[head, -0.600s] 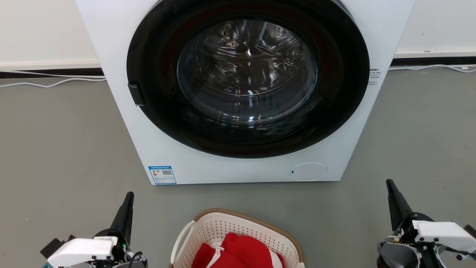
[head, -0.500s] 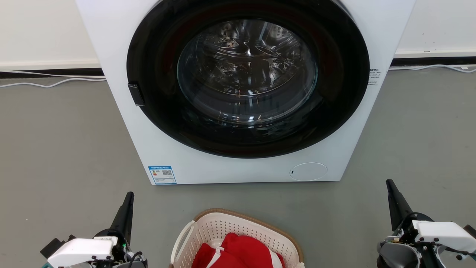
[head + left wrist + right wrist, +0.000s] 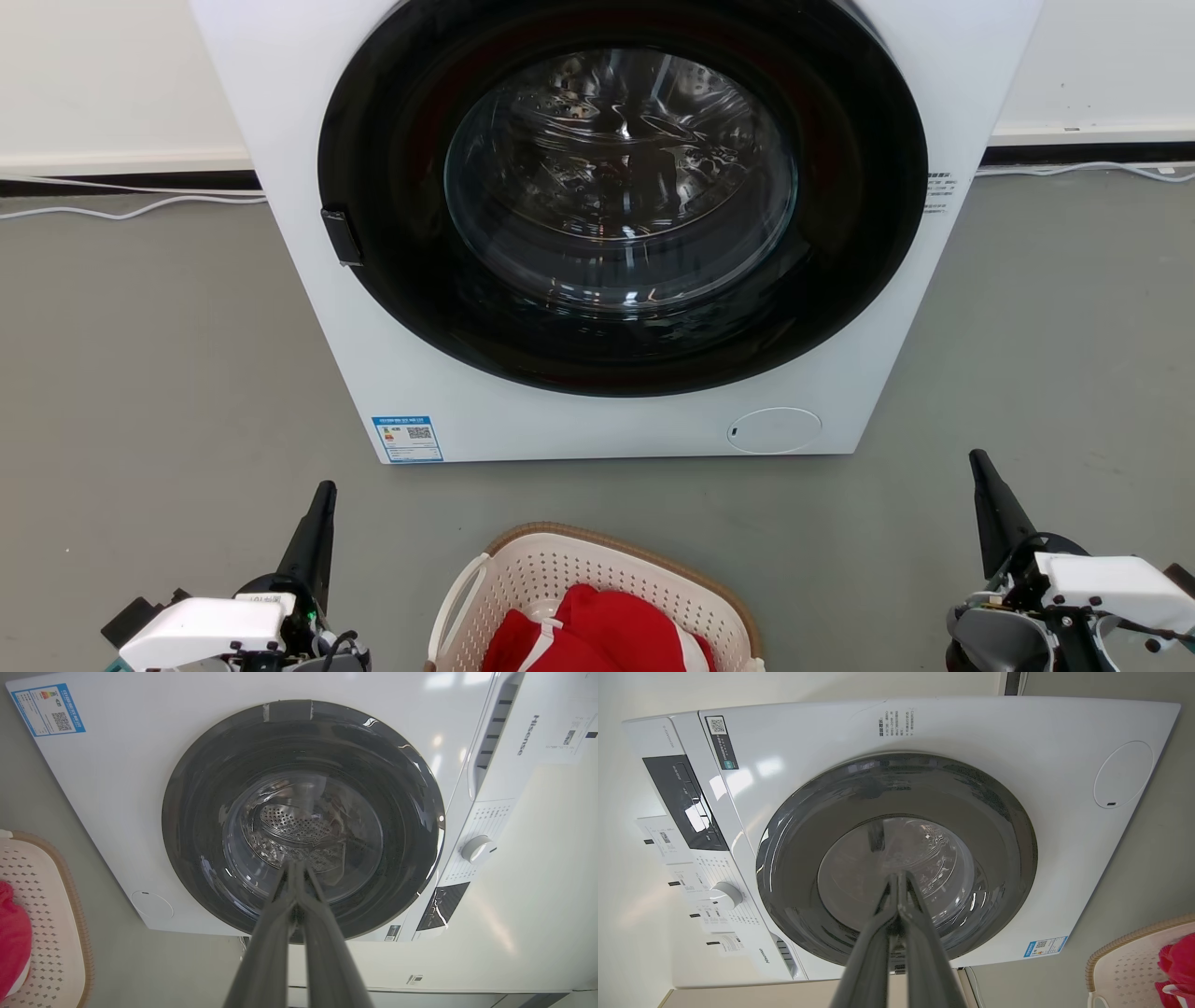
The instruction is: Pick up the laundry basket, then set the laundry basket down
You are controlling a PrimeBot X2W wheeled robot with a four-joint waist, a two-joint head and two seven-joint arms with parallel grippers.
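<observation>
The laundry basket (image 3: 560, 567) upright on the grey floor (image 3: 140, 373)
Cream-white perforated plastic with a brown woven-look rim and a pale loop handle (image 3: 459, 597) on its left side. It stands open side up, apart from the washing machine (image 3: 560, 431), with red cloth (image 3: 607, 635) heaped inside. Its near end is cut off, so it only seems level.
</observation>
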